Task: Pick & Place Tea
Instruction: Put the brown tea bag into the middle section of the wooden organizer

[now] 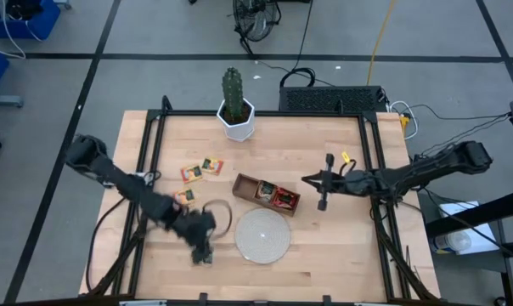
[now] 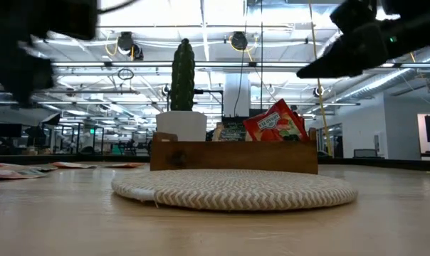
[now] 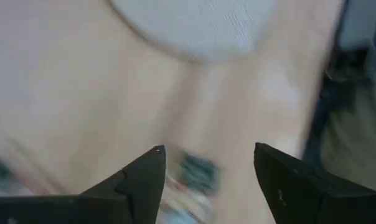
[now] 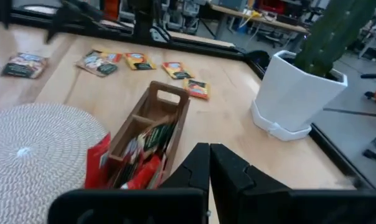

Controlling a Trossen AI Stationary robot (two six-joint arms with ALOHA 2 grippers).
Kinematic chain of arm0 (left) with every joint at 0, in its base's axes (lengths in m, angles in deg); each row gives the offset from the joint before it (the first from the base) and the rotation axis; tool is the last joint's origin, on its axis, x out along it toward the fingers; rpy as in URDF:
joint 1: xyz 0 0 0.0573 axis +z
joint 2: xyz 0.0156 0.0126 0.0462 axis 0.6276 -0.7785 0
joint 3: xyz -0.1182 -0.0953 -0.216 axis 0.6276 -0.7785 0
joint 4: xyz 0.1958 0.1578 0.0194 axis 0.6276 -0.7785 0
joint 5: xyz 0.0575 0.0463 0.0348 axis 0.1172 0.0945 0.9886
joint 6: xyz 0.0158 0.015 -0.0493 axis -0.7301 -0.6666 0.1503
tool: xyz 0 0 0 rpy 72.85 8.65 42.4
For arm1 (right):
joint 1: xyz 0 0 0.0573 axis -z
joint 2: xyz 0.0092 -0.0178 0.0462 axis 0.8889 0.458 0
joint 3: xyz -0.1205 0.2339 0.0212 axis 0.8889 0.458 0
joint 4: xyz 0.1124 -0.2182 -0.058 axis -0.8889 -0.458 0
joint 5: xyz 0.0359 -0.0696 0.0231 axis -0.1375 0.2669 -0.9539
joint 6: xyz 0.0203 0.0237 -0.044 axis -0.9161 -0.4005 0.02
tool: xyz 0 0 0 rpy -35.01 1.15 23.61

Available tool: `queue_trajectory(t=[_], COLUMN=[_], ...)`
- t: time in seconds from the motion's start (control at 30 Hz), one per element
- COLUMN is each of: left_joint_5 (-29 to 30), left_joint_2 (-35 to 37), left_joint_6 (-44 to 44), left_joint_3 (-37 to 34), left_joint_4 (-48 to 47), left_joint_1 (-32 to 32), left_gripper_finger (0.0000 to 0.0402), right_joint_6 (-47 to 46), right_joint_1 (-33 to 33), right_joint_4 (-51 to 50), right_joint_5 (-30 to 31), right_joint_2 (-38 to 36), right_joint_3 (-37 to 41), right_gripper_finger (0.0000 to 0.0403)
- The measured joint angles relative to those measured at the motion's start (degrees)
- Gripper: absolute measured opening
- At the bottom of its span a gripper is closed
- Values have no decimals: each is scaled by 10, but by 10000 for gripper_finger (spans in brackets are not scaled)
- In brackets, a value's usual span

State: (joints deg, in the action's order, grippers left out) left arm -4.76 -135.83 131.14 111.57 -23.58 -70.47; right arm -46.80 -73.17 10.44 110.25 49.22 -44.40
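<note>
Wooden table (image 1: 324,246) carrying disc (image 1: 262,235), tray (image 1: 267,195) and cactus pot (image 1: 237,124). Left pincer (image 1: 204,253) low beside disc, spread wide, gripping nothing; blurred tea (image 3: 197,172) on table beneath it. More tea (image 1: 200,168) loose near tray, some inside tray. Right pincer (image 1: 323,202) closed tight, empty, beside tray.

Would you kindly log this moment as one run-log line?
left hand: open, over a tea sachet beside the woven disc | right hand: shut, waiting near the wooden tray

tea sachets (image 1: 200,168) flat on table, others upright in tray
</note>
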Motion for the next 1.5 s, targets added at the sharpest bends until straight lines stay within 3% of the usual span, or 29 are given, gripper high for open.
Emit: queue_trajectory(t=[0.2, 0.33, 0.43, 0.57, 0.83, 1.1, 1.3, 1.5], left_joint_5=[-128, -183, -159, -109, -118, -5, 2, 24], left_joint_2=[-119, -207, -251, -294, -355, -357, -354, -352], left_joint_6=[135, 108, 43, -4, -28, -44, -67, -117], left_joint_3=[136, 241, 285, 286, 287, 286, 285, 288], left_joint_4=[-72, -221, -298, -307, -315, -312, -316, -390], left_joint_1=[-70, -80, -80, -90, -127, -145, -134, -122], left_gripper_finger=[246, 246, 246, 246, 246, 246, 246, 246], right_joint_6=[0, -2, 12, 30, 30, 30, 30, 30], right_joint_1=[-2, -2, -2, -2, -2, -2, -2, -2], right_joint_4=[139, 221, 270, 301, 302, 300, 299, 299], right_joint_5=[0, 0, 0, -2, -3, -3, -3, -3], right_joint_2=[0, 0, 0, 0, 0, 0, 0, 0], right_joint_3=[82, 120, 128, 128, 128, 128, 128, 128], right_gripper_finger=[0, 0, 0, 0, 0, 0, 0, 0])
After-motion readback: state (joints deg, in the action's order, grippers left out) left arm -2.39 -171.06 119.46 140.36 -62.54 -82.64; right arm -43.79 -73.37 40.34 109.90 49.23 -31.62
